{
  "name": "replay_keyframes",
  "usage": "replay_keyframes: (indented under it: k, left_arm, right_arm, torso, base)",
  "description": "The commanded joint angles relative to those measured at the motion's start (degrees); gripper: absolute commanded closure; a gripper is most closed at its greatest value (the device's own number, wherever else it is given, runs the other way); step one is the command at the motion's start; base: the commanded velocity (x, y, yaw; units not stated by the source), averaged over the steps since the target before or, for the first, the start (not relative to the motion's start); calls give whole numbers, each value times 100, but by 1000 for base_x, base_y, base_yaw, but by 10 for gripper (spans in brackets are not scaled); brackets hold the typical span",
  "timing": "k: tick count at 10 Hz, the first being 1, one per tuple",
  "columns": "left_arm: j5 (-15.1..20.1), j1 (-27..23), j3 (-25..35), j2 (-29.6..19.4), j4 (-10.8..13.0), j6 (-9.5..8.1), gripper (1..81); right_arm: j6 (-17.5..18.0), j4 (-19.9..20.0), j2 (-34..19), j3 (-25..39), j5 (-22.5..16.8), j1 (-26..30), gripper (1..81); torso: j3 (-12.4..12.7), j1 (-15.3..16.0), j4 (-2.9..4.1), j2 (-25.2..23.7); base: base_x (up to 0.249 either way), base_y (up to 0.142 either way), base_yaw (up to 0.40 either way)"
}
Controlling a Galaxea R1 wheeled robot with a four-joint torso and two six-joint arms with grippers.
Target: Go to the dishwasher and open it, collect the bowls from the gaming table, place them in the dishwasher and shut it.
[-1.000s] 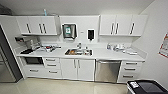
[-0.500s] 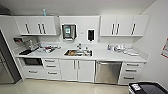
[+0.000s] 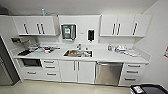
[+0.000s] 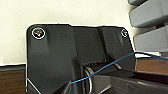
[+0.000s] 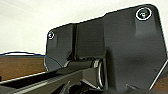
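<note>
Straight ahead runs a white kitchenette along the far wall, and the dishwasher [image 3: 108, 73] sits under the counter [image 3: 105, 55], right of the middle. Its flat steel-grey front faces out into the room, toward the robot, and the door is shut. The front stands upright, a little wider than tall, with a bar handle running level across its top edge. On its left are two white cabinet doors [image 3: 77, 71] below the sink [image 3: 78, 53]; on its right is a stack of white drawers [image 3: 132, 73], touching its side.

The sink has a tap behind it and something orange lying in the basin (too blurred to name). Further left on the counter lies a clutter of small items [image 3: 45, 48], and below them a dark built-in oven [image 3: 31, 62]. On the right end of the counter sits another small cluster of pale things [image 3: 122, 48]. White wall cupboards [image 3: 125, 25] hang above, with a paper-towel dispenser [image 3: 68, 31] and a dark soap dispenser [image 3: 91, 35] between them. The floor [image 3: 62, 88] is pale and glossy.

In the wrist views the robot's dark plates hide both pincers, so I cannot tell whether either is spread or pressed together.
</note>
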Motion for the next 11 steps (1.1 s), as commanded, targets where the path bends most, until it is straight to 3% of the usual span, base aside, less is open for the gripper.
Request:
replay_keyframes:
  k: [1, 11]
  left_arm:
    - [301, -265, 63, -46, -29, 4, 10]
    - [301, -256, 55, -29, -3, 4, 10]
  right_arm:
    - [-30, -33, -2, 81, -296, 269, 10]
    - [-30, -68, 7, 80, -296, 251, 10]
  torso:
    - [0, 3, 0, 0]
    - [0, 3, 0, 0]
  base:
    - [90, 0, 0]
    - [97, 0, 0]
